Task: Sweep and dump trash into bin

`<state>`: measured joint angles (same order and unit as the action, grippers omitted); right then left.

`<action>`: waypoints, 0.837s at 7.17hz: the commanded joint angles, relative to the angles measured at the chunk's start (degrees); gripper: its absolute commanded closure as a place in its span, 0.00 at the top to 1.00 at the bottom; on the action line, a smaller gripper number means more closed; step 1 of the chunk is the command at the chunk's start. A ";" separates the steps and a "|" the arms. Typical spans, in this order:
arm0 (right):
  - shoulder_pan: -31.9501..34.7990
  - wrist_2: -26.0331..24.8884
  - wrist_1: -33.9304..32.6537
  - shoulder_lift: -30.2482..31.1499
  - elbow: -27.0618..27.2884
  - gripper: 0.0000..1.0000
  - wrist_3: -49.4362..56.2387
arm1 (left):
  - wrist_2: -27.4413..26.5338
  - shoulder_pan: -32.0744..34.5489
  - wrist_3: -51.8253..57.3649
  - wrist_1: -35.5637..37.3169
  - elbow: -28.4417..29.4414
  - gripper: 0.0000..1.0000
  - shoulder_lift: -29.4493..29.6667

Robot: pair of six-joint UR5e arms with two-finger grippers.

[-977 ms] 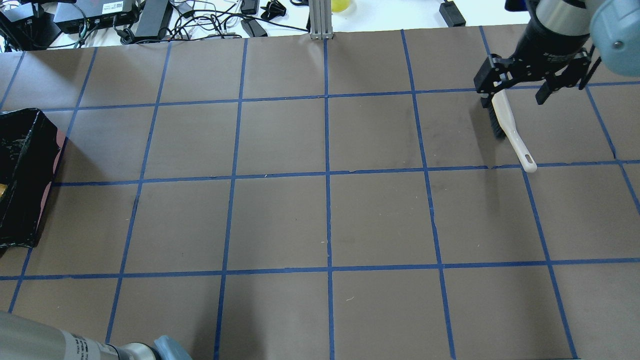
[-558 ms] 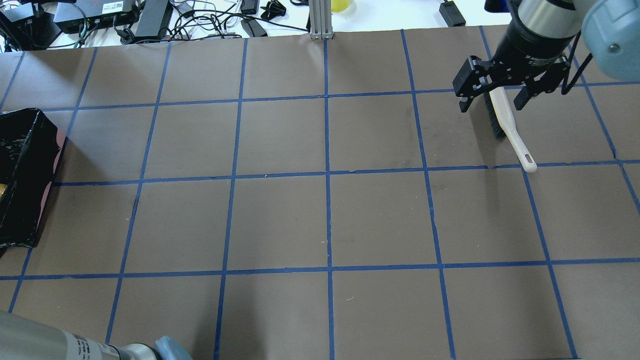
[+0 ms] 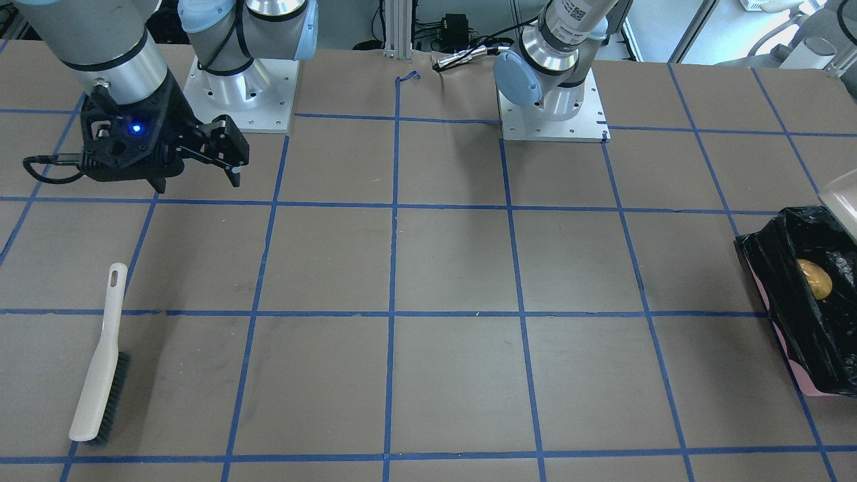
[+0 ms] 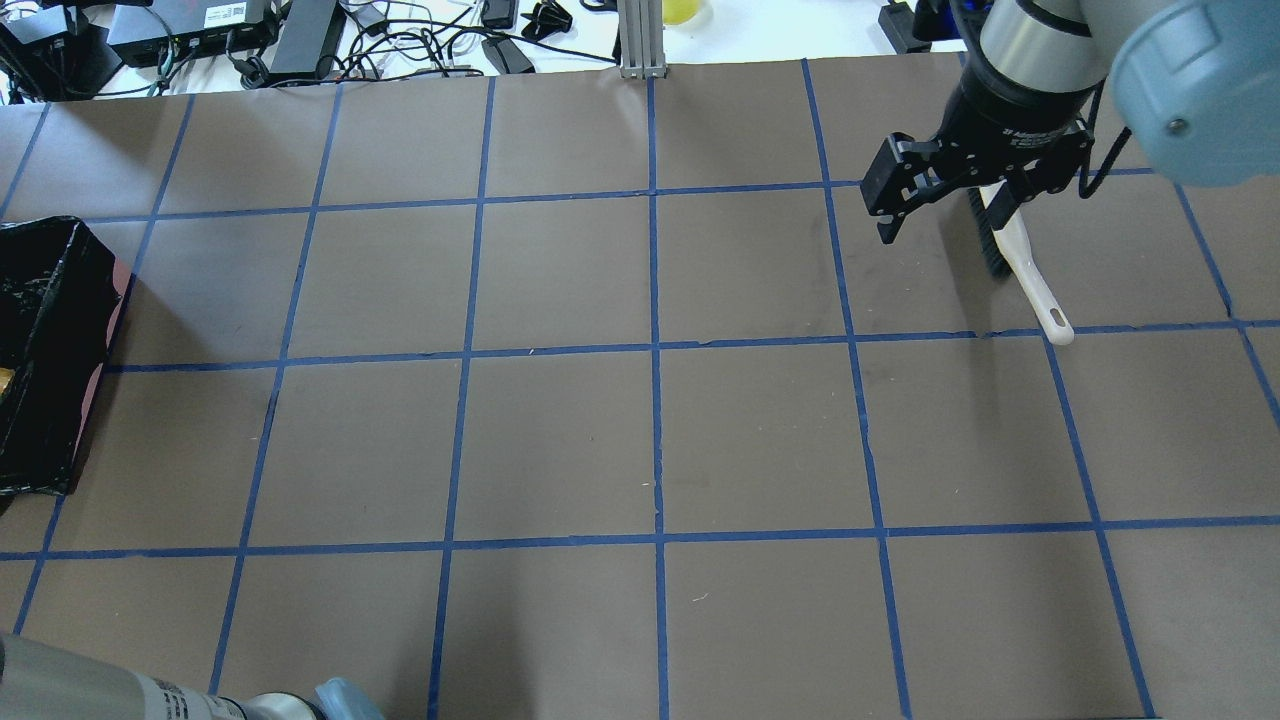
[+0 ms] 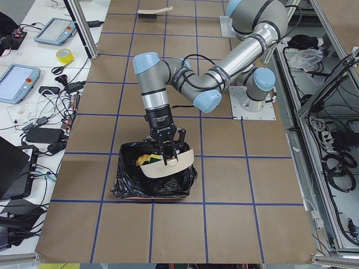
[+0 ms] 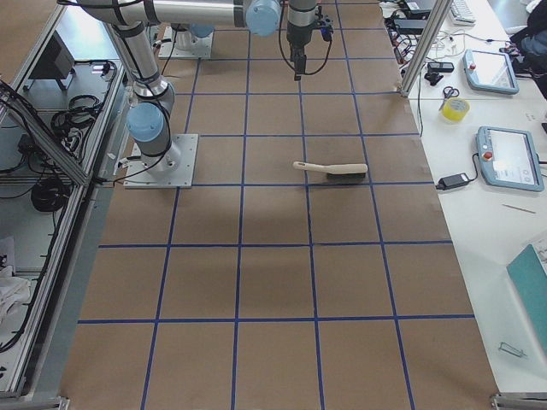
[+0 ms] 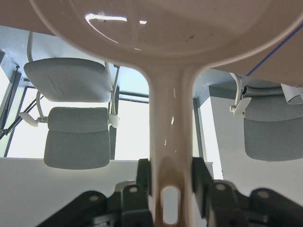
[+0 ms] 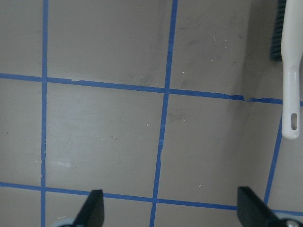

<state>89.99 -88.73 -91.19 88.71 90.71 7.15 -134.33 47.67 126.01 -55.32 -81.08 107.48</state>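
Note:
The bin is a pink box lined with a black bag at the table's left end; it also shows in the overhead view and the exterior left view. An orange-brown lump lies inside it. A green-and-yellow sponge shows in the bin under the dustpan. The cream rind is not visible. My left gripper is shut on the handle of the beige dustpan and holds it tilted over the bin. My right gripper is open and empty above the table, beside the brush.
A cream-handled brush with black bristles lies flat on the table at the right; it also shows in the front view and the right wrist view. Cables and boxes sit beyond the table's far edge.
My right gripper has moved left, off the brush head, still open. The brush has stayed where it lay. The bin has not moved.

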 commanded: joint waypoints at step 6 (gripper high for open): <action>1.15 -0.74 0.04 2.44 0.87 1.00 -1.00 | -3.13 1.02 -0.50 10.04 -2.76 0.13 -0.08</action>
<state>91.14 -89.40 -91.11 90.80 91.49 6.16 -137.38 48.69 125.48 -47.69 -83.52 107.45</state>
